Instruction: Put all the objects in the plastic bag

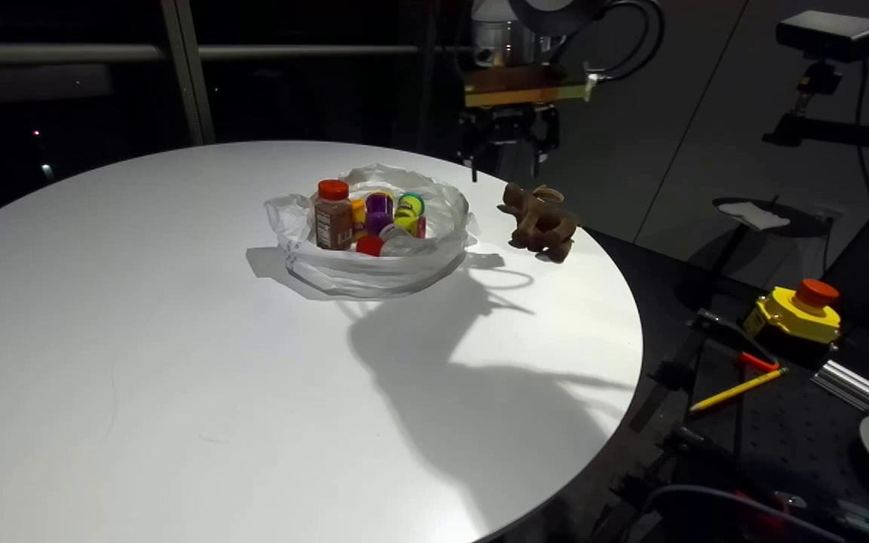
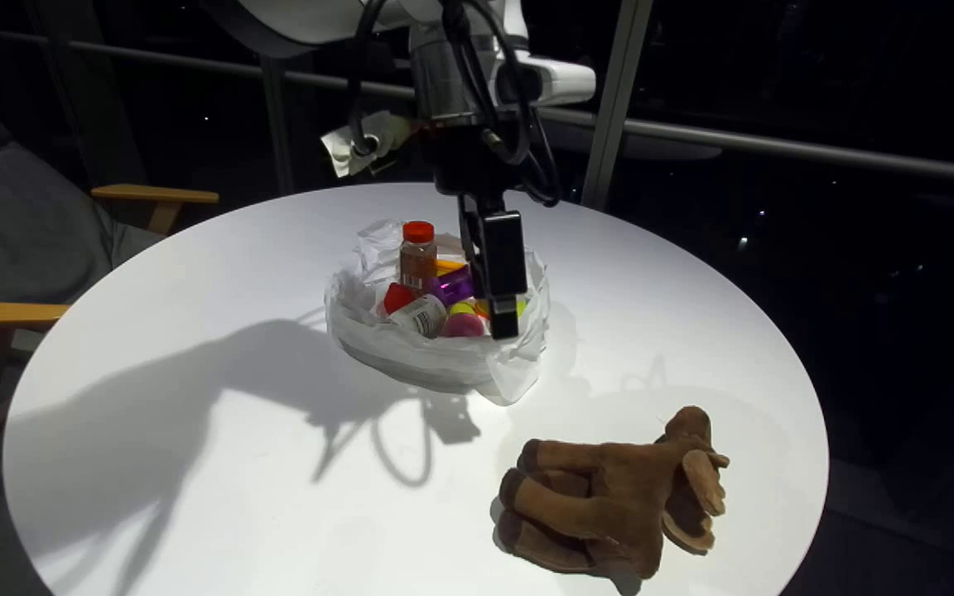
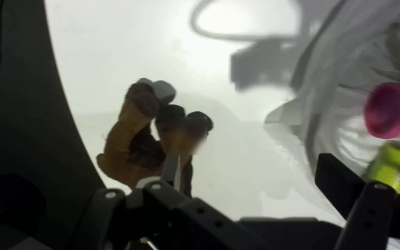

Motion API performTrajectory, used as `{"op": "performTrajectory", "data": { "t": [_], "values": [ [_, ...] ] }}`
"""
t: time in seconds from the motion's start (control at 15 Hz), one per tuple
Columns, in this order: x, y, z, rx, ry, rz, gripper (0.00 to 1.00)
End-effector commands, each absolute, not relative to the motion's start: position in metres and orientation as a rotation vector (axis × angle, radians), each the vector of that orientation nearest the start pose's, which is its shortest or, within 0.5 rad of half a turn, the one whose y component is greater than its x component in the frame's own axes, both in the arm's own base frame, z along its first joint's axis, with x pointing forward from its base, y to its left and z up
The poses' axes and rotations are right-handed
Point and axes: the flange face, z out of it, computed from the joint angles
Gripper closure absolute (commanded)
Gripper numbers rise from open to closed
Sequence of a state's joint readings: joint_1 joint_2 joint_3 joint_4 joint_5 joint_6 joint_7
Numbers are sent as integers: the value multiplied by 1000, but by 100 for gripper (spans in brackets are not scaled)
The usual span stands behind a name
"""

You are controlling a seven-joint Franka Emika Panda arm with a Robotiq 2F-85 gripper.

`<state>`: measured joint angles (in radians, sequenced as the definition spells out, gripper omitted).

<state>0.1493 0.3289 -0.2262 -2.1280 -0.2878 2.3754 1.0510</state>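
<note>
The arm [image 2: 444,83] reaches in from above, lower end pointing down, its jaws over the worktop [image 1: 178,377] beside the plastic bag [image 1: 374,275], on the side where the brown plush toy [image 2: 614,498] lies. They are spread wide apart; in the wrist view one jaw shows in front of the toy, the other in front of the bag's edge. The bag sits spread like a bowl. In it a jar [image 1: 333,220] of something brown stands upright, its red lid above the rim. Near the bag's middle is a purple tub [image 1: 379,211], with an orange piece [image 1: 359,217] between tub and jar. A whitish bottle [image 2: 421,316] lies on its side, a red piece [image 2: 397,297] just beside it. On the bag's side nearer the toy are a green tub [image 3: 391,170] and a pink-ended yellow tub [image 3: 392,111]. The toy lies outside the bag, well apart from it.
</note>
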Motion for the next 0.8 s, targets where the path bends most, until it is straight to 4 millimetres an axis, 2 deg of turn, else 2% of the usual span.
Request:
{"op": "performTrajectory", "data": {
  "t": [0.0, 0.27, 0.4, 0.73],
  "values": [
    [506, -80, 252, -3228, 1352, -73, 0],
    [478, -119, 221, -3360, 1324, -43, 0],
    [477, -134, 211, -3312, 1405, -91, 0],
    [486, -151, 191, -3173, 1558, -214, 0]
  ]
}}
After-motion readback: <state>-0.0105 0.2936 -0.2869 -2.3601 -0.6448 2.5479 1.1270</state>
